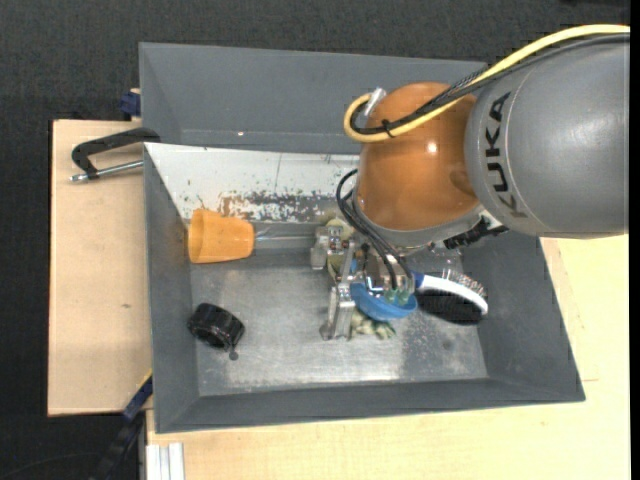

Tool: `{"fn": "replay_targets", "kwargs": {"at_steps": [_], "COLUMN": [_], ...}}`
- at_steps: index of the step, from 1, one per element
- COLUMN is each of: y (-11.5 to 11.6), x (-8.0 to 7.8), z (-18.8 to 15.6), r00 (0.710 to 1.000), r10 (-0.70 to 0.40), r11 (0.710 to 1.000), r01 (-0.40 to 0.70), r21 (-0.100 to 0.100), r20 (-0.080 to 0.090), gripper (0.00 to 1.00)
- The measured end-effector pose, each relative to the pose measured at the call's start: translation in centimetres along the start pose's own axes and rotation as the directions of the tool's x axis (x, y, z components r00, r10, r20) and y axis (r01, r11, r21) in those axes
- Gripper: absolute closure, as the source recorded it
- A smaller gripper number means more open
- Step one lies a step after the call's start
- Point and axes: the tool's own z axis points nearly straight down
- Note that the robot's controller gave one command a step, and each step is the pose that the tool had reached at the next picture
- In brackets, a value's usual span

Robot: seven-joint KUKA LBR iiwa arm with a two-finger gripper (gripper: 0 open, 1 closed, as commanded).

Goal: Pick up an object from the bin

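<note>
We see the grey metal bin (290, 356) filling the middle of the frame, with the grey robot arm (560, 138) coming in from the upper right. A rounded glossy orange cover (410, 158) sits on the wrist, and a yellow cable (520, 53) loops over it. Below the cover, the metal gripper (342, 320) is down at the bin floor, a little right of the centre of the frame. Wires and the wrist crowd it, and we cannot tell whether it is spread or closed, or whether anything sits inside it.

Just to the right of the gripper, touching or nearly touching it, lies a small blue rounded plastic piece (388, 305); it is the thing nearest to the gripper. Right of that, close to the bin's right wall, lies a black oblong object with a white edge (455, 303).

Well apart from the gripper, on the left of the bin, we find two more things. An orange tapered plastic cup (220, 238) lies on its side near the back-left corner. Below it, a small black ring-shaped cap (216, 325) lies on bare floor at the lower left.
</note>
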Motion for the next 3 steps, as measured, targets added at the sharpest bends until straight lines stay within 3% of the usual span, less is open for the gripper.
{"fn": "replay_targets", "kwargs": {"at_steps": [1,2,3], "y": [-7.2,-6.6,-6.6], "x": [-1.7,-2.8,0.1], "z": [3.3,8.4,12.2], "r00": [0.997,0.985,0.908], "r10": [-0.082,-0.175,-0.418], "r11": [0.997,0.985,0.908], "r01": [0.082,0.175,0.418], "r21": [0.004,0.001,0.002], "r20": [0.005,0.005,0.004], "gripper": [0.0,0.0,0.0]}}
